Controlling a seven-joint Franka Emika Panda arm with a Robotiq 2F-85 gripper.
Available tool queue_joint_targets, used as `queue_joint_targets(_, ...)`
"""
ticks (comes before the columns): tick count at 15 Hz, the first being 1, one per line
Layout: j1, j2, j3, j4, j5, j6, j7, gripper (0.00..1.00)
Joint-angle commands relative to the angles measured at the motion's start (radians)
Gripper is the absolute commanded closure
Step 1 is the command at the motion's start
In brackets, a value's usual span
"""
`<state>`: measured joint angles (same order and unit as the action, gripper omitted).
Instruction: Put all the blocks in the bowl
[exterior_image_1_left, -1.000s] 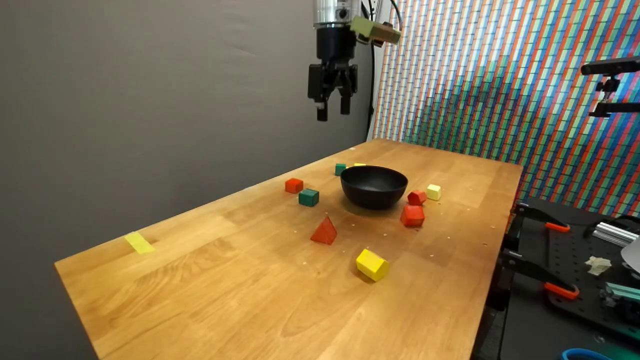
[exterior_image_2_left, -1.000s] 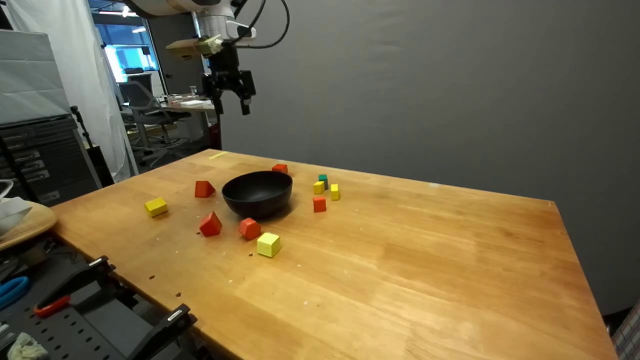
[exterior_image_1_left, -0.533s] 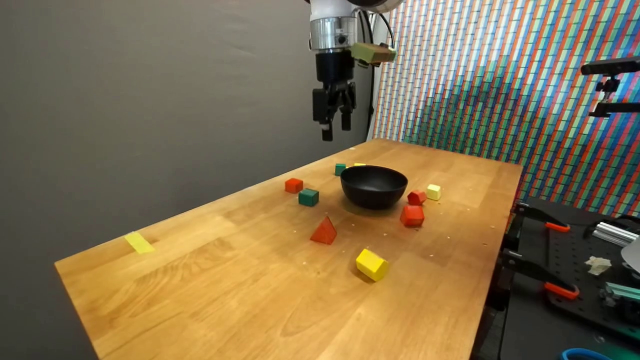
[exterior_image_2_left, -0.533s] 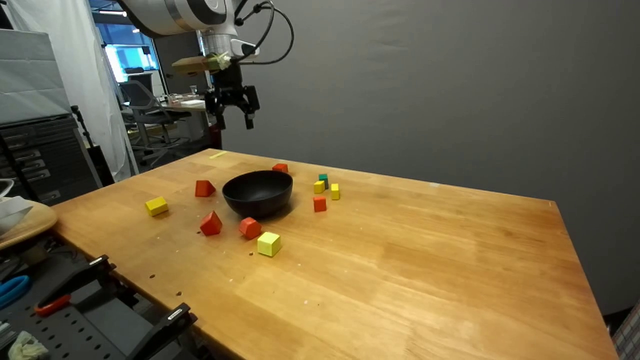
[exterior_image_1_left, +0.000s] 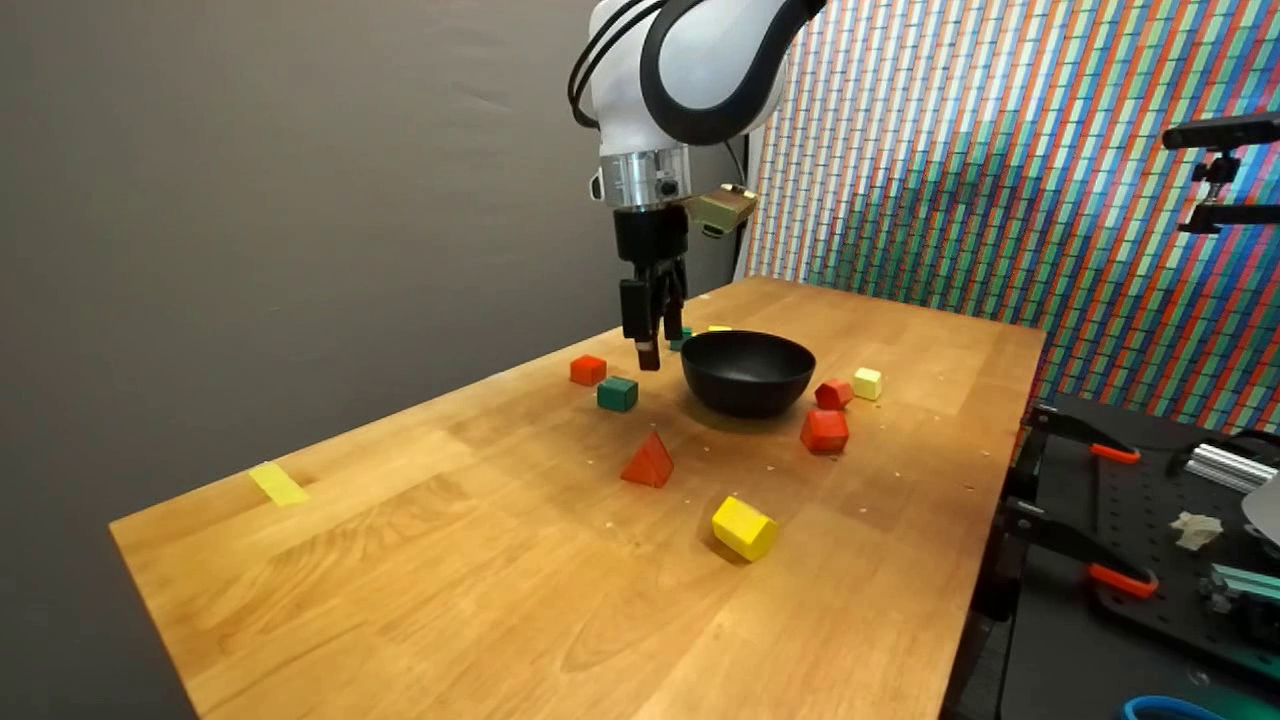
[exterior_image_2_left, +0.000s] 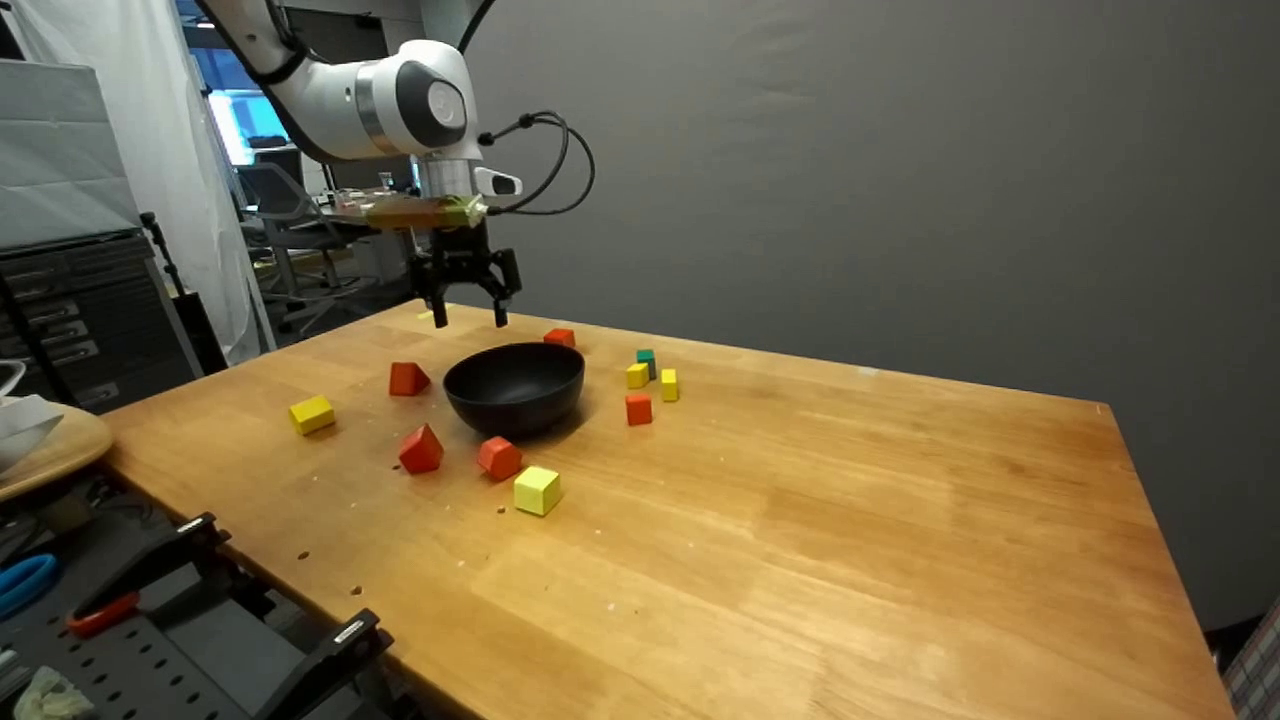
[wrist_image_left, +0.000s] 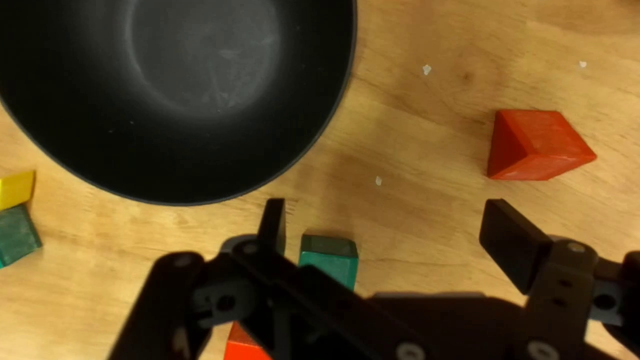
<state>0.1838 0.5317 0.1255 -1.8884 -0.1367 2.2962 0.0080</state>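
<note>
Beside the bowl (exterior_image_1_left: 748, 390): your gripper (exterior_image_2_left: 470, 320), jaws apart (nothing held), perhaps to straddle a green block (wrist_image_left: 331, 259).
Blocks (exterior_image_2_left: 421, 450): around the bowl, likely shortening carries.

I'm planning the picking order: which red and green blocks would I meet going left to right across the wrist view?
Green block at left edge, red block at bottom edge, second green block, rightmost red block.

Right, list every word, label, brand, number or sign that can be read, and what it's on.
Readable text: none in any view.
Black clamps: a pale patch on each, possibly a label, too small and blurred to read.
Black bowl: pale scuffs inside, no lettering on what shows.
Toy blocks: no lettering on the faces that show.
</note>
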Motion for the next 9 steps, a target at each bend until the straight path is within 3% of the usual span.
queue_joint_targets(1,-0.029,0.077,-0.003,0.082,0.022,0.033,-0.071,0.0)
queue_joint_targets(9,-0.059,0.231,0.032,0.256,0.082,0.014,-0.164,0.0)
